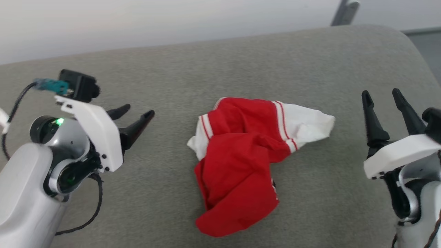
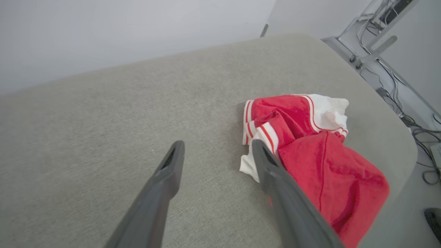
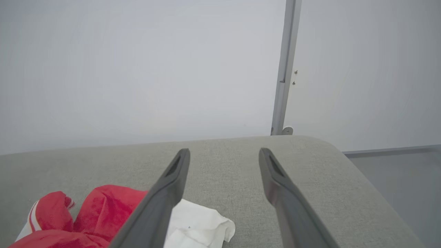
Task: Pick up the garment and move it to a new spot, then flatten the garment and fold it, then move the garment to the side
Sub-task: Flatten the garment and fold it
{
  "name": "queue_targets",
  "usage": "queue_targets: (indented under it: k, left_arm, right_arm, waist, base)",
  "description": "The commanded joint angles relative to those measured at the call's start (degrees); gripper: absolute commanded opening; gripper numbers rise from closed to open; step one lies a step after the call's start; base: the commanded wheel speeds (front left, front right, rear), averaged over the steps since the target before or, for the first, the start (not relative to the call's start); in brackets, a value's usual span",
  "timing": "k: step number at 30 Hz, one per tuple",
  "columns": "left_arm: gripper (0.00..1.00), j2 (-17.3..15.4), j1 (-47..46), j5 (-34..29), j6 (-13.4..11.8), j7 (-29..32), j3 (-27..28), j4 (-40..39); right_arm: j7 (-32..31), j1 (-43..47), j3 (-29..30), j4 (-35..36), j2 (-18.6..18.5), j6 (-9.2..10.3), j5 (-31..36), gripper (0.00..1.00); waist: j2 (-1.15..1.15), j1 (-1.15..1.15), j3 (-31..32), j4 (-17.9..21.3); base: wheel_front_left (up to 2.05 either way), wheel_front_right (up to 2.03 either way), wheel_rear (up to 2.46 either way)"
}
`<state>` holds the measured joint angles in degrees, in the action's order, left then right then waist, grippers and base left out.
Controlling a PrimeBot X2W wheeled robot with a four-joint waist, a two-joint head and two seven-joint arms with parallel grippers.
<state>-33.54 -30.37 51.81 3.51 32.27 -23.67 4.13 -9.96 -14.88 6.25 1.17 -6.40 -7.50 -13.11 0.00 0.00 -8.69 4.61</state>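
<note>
The garment [image 1: 241, 155], a red jersey with white sleeves and red-white striped trim, lies crumpled in a heap on the grey padded surface [image 1: 220, 69]. Its number is hidden in the folds. My left gripper [image 1: 136, 115] hovers open to the left of the heap, fingers pointing toward it, holding nothing. My right gripper [image 1: 382, 94] stands open to the right of the heap, apart from the white sleeve. In the left wrist view the garment [image 2: 310, 148] lies just beyond my right-hand finger [image 2: 272, 172]. In the right wrist view the garment [image 3: 103, 213] sits at the lower left, below the open gripper [image 3: 224, 155].
The surface's rounded far right corner [image 1: 406, 38] drops off to the floor. A metal stand with cables [image 2: 389, 51] stands past that edge. A white wall with a grey vertical strip [image 3: 286, 69] rises behind the surface.
</note>
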Motion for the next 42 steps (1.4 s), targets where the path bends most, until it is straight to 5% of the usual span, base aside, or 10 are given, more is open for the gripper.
queue_targets:
  k: [1, 13, 28, 29, 30, 31, 42]
  left_arm:
    - [1.00, 0.2, -1.6, 0.1, 0.1, 2.0, -0.9, 0.7]
    - [1.00, 1.0, -4.7, 0.9, -0.7, 13.2, -6.7, 6.9]
    - [1.00, 4.7, -7.7, 3.4, 1.3, 14.7, -8.5, 15.8]
    - [0.87, 5.1, -8.1, 3.6, 1.5, 14.3, -8.4, 16.7]
    - [0.11, 5.2, -8.6, 3.4, 1.9, 14.0, -8.6, 17.3]
    - [0.00, 5.3, -8.8, 3.2, 2.2, 13.6, -8.8, 18.0]
    - [0.00, 1.4, -10.2, 3.7, 2.8, 9.0, -5.9, 16.5]
  right_arm:
    - [1.8, 0.8, -0.1, 0.3, 0.8, 0.03, 0.8, 1.00]
    - [6.8, 3.5, -2.2, 1.2, 3.3, 0.02, 0.3, 1.00]
    - [6.7, 2.4, -3.8, 1.3, 3.5, 0.02, -0.8, 1.00]
    - [6.9, 2.2, -3.8, 1.2, 3.5, 0.02, -0.7, 1.00]
    - [7.0, 2.1, -3.9, 1.2, 3.5, 0.02, -0.9, 1.00]
    - [7.1, 2.0, -3.9, 1.1, 3.5, 0.02, -1.0, 1.00]
    - [6.7, 2.3, -1.0, 1.4, 3.4, 0.03, 0.4, 1.00]
  waist:
    - [0.00, 0.00, -1.0, 2.6]
    - [0.00, 0.00, -3.1, 8.3]
    - [0.00, 0.00, -7.0, 9.9]
    - [0.00, 0.00, -7.2, 9.9]
    - [0.00, 0.00, -7.4, 9.8]
    - [0.00, 0.00, -7.6, 9.7]
    - [0.00, 0.00, -6.7, 6.0]
  base:
    - [0.00, 0.00, 0.00]
    - [0.00, 0.00, 0.00]
    - [0.00, 0.00, 0.00]
    - [0.00, 0.00, 0.00]
    - [0.00, 0.00, 0.00]
    - [0.00, 0.00, 0.00]
    - [0.00, 0.00, 0.00]
